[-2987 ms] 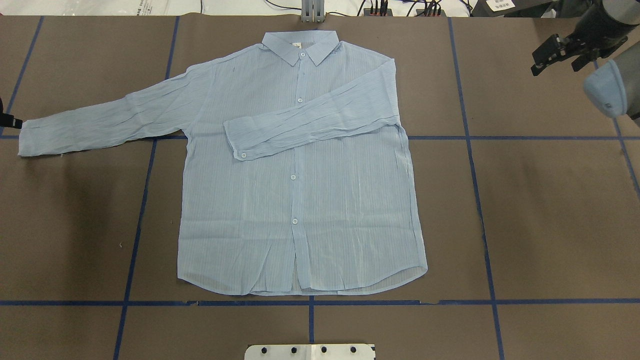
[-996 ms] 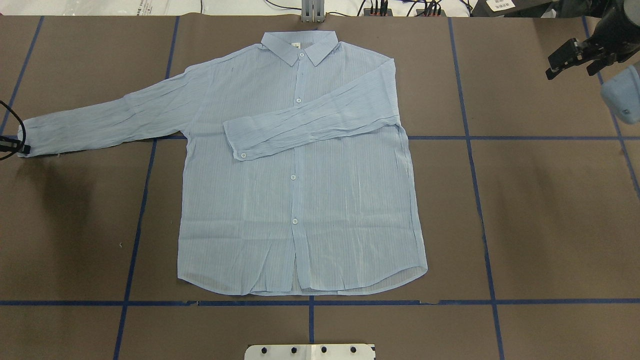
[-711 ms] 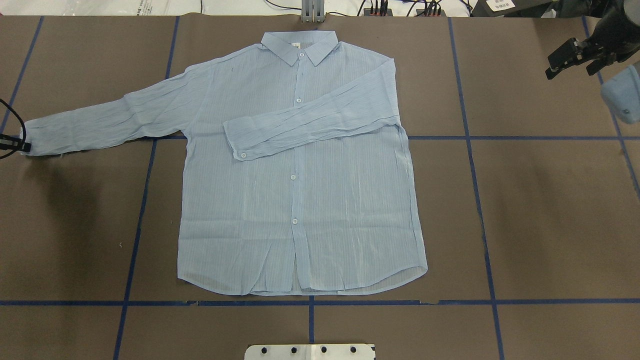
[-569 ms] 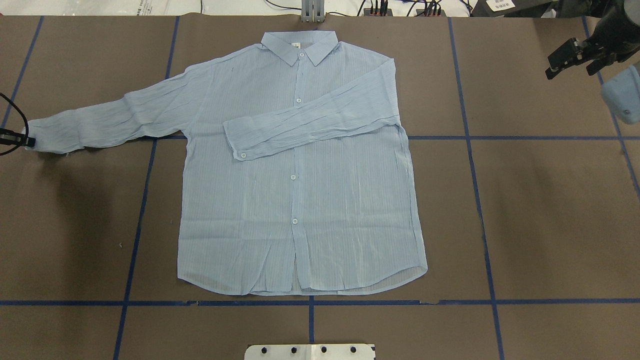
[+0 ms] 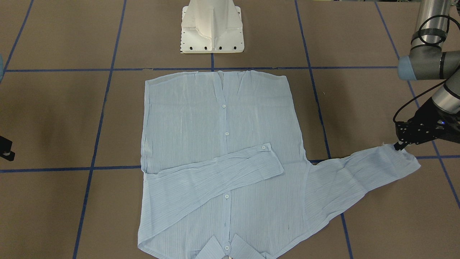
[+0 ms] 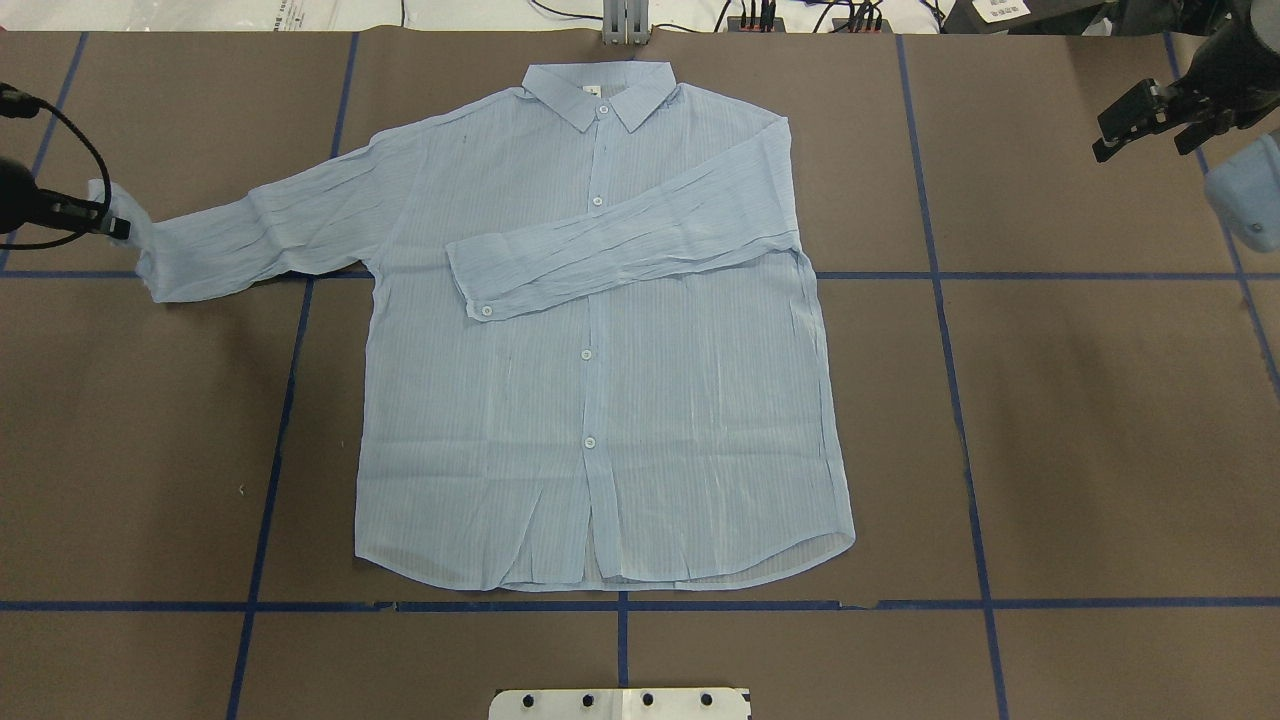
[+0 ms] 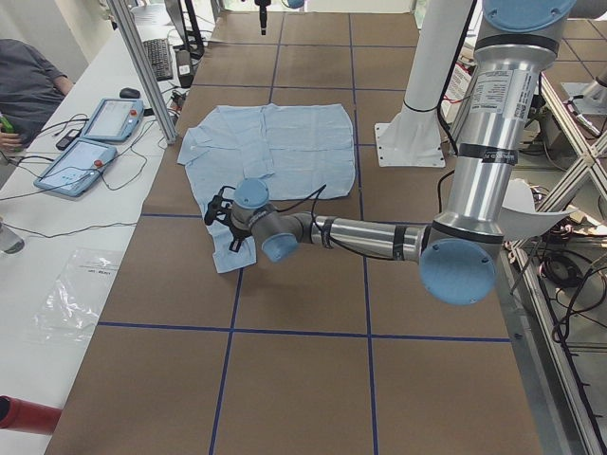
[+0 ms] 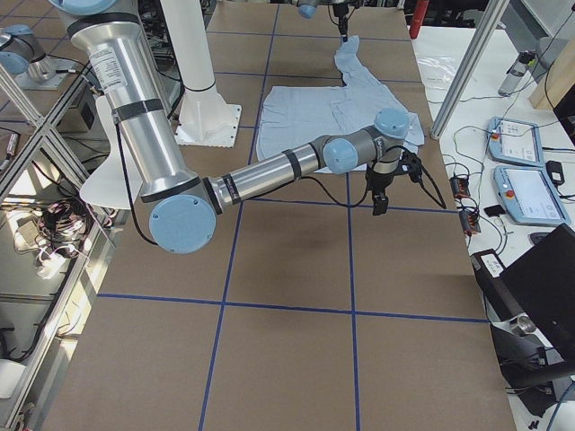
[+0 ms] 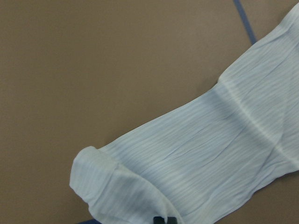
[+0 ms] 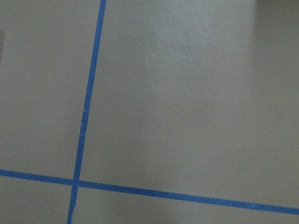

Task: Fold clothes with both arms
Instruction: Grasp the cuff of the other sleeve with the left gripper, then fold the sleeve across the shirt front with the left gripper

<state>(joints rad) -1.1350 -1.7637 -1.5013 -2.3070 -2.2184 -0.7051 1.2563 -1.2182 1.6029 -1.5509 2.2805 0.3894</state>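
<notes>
- The pale-blue shirt (image 6: pixel 600 400) lay flat and buttoned, front up, in the middle of the brown counter (image 6: pixel 1100 420). Its collar (image 6: pixel 600 90) pointed away from the white pedestal base (image 5: pixel 212 32), and its hem lay just short of a blue tape line (image 6: pixel 800 604).
- The folded sleeve (image 6: pixel 620 250), on the robot's right side, lay slanted across the chest. Its buttoned cuff rested just past the button placket.
- The outstretched sleeve (image 6: pixel 250 235) reached out over the counter toward the robot's left.
- The left hand (image 6: pixel 118 228) was clenched on the cuff end of that sleeve. In the left wrist view the cloth curled over beside the black fingertips (image 9: pixel 163 219).
- The left arm (image 7: pixel 370 237) stretched low over the counter to reach the cuff.
- The right hand (image 6: pixel 1140 140) hovered over bare counter near the far right corner, well apart from the shirt. Its fingers were spread and held nothing.
- The right wrist view showed only counter and crossing tape lines.
</notes>
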